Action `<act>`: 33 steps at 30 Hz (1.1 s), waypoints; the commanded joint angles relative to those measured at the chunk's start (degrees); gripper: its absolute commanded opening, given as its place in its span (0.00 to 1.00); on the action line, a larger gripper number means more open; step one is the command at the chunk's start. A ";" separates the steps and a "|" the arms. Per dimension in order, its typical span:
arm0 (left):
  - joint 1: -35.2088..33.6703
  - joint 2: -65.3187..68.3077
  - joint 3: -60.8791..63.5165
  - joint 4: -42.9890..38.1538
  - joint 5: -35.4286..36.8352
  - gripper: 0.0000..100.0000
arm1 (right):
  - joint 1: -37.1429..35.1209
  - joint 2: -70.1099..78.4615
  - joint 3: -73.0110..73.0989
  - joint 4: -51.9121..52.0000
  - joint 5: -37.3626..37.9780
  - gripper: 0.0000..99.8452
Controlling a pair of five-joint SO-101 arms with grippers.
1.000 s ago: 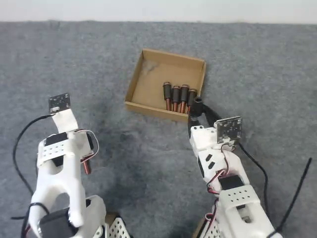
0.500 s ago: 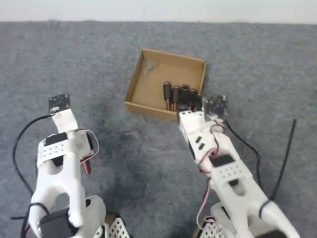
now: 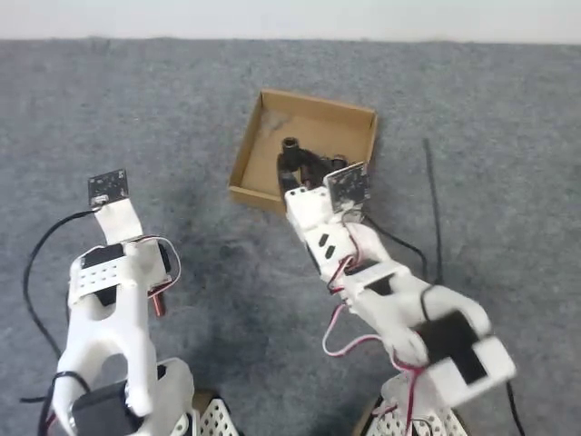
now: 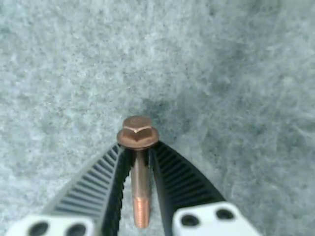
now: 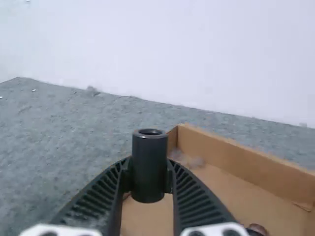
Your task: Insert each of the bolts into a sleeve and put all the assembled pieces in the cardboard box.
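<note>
Occlusion notes first. Your right arm (image 3: pixel 381 291) lay across the near wall of the cardboard box (image 3: pixel 263 145) and covered the near-right part of the box floor in the high view. Whatever sat under it could not be made out. In the right wrist view a copper-coloured scrap (image 5: pixel 256 229) showed inside the box, cut off at the frame edge, too little to identify. Your left end effector (image 4: pixel 139 149) sat tucked out of sight beneath its own wrist in the high view, with a short length of the bolt (image 3: pixel 159 303) sticking out beside the arm.

Your left arm (image 3: pixel 113 300) stood at the left of the surface (image 3: pixel 490 109), well apart from the box, wrist bent so the end effector pointed down at the grey nap. Its jaws were closed tight on the bolt. Ribbed fingers (image 4: pixel 110 182) pinched the shank just under the hex head, head clear of the fingertips, threaded end pointing back toward the wrist.

Your right arm was extended forward and to the left, placing the right end effector (image 5: pixel 149 172) over the middle-left of the box. Its jaws were part-closed, clamped on the sleeve (image 5: pixel 149 157): a dark tube, held upright, open bore facing up, top half standing clear of the fingers. Its lower end was clear of the box floor. Beyond the box, a white wall (image 5: pixel 197 49) rose at the far edge of the surface.
</note>
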State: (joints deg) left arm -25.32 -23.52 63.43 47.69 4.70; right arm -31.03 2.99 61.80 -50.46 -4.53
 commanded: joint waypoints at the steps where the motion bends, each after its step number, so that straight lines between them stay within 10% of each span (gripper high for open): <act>1: 0.09 -3.52 -0.75 -1.76 -0.79 0.01 | -1.89 2.95 -3.34 -7.87 -0.26 0.01; 33: 1.58 -3.60 -0.75 -1.76 -0.79 0.01 | -10.07 5.32 29.98 -49.63 0.00 0.01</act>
State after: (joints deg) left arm -24.18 -23.87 63.43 47.69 4.70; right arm -40.18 9.67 90.55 -97.93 -4.53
